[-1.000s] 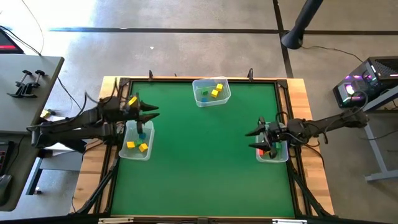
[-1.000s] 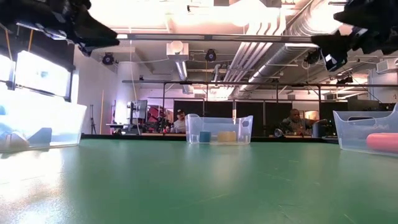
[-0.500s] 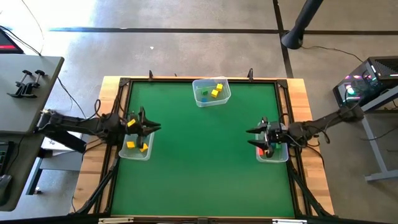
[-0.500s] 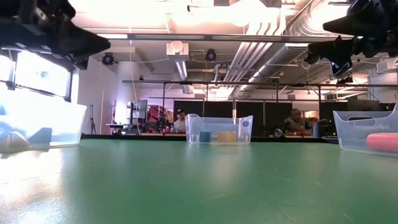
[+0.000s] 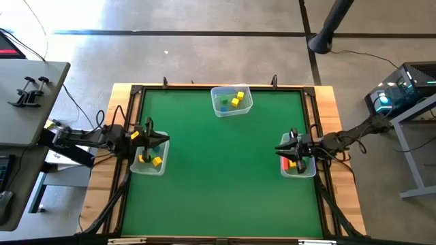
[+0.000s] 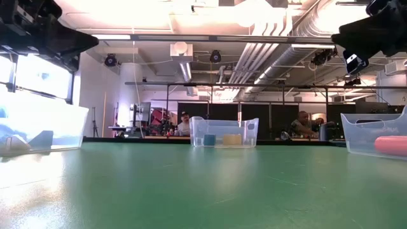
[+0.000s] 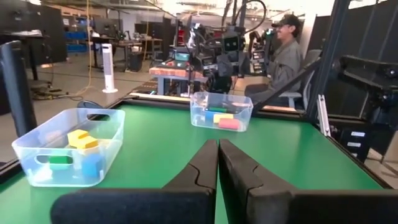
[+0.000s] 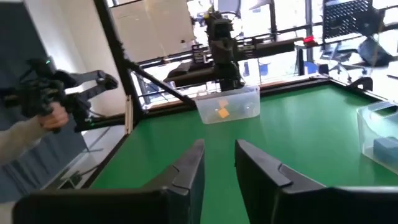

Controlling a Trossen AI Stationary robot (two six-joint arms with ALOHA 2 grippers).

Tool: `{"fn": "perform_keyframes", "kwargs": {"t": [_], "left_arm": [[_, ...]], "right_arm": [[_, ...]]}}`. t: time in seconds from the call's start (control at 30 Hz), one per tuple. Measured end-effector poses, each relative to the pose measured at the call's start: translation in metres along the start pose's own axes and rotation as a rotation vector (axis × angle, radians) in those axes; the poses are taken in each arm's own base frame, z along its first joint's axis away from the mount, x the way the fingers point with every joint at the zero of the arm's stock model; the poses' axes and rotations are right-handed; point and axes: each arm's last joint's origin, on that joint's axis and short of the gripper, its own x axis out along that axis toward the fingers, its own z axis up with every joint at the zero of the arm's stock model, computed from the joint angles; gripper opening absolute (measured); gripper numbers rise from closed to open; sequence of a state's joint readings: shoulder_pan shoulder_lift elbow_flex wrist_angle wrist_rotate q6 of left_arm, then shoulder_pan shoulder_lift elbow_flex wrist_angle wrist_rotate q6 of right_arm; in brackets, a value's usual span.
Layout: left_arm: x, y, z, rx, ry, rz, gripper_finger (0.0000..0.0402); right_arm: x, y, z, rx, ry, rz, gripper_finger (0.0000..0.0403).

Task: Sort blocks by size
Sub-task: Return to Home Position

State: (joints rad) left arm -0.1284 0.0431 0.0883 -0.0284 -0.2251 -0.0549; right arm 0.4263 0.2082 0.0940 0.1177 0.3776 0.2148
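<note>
The blocks lie in three clear bins. The left bin [image 5: 148, 158] holds yellow ones and a blue one. The far bin [image 5: 231, 100] holds yellow, green and blue ones [image 7: 78, 140]. The right bin [image 5: 300, 167] holds a red-orange bar [image 6: 389, 145] and a yellow piece [image 7: 222, 116]. My left gripper [image 5: 165, 139] hovers level above the left bin's far end, shut with nothing between its fingers [image 7: 218, 144]. My right gripper [image 5: 278, 148] hovers level beside the right bin's far-left corner. Its fingers [image 8: 219, 146] are drawn together to a narrow slit and hold nothing.
The green mat [image 5: 218, 177] between the bins is bare. A raised black frame [image 5: 122, 102] runs round the mat. A seated person [image 7: 283, 53] and a hand with a grip tool [image 8: 53, 112] show beyond the table's edges.
My left gripper has drawn back toward the table's left edge and sunk toward the near edge over the left bin, and has shut. My right gripper has stayed near the right bin, turned a little, and partly closed from about half open.
</note>
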Motion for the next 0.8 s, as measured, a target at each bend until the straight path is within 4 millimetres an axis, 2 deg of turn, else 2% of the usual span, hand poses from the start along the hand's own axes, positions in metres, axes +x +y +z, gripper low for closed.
{"fn": "perform_keyframes", "kwargs": {"t": [0.13,0.27,0.47,0.6,0.8], "left_arm": [[-0.003,0.001,-0.002,-0.001,0.017,0.01,0.0],[-0.003,0.002,-0.003,-0.006,0.025,0.017,0.0],[-0.003,0.002,-0.002,0.025,0.016,0.015,0.0],[-0.003,0.002,-0.004,0.04,0.038,0.016,0.0],[-0.003,0.001,-0.006,0.034,0.054,-0.003,0.0]], "right_arm": [[-0.006,-0.002,0.002,-0.046,-0.019,0.025,0.0078],[-0.007,-0.004,0.006,-0.06,-0.043,0.125,0.0078],[-0.005,-0.019,0.009,-0.107,-0.053,0.076,0.0078],[-0.004,-0.029,0.01,-0.072,-0.038,0.087,0.0077],[-0.001,-0.039,-0.007,-0.006,-0.039,0.083,0.0077]]}}
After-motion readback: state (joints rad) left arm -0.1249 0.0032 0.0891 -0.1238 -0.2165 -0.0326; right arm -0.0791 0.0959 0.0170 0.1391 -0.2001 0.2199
